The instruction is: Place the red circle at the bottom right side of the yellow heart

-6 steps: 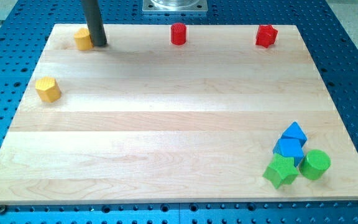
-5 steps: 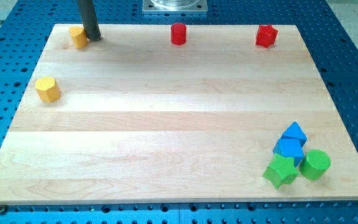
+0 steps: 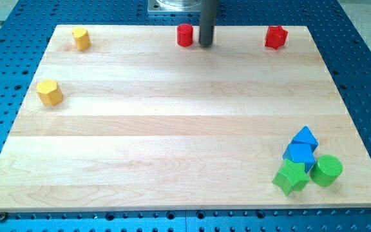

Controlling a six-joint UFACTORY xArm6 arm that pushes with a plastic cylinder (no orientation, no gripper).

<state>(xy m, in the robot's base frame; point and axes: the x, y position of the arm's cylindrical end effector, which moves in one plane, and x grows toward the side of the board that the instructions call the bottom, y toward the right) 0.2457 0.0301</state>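
While my tip (image 3: 206,45) holds nothing, the red circle (image 3: 185,35) sits just left.

A robotics lab bench: a pale wooden tabletop (image 3: 172,129) lies on a blue perforated metal base plate (image 3: 366,77) with a regular grid of holes, and a grey metal mounting flange (image 3: 172,6) sits at the view's top edge. Small coloured test blocks, such as the red circle (image 3: 185,35), dot the wood
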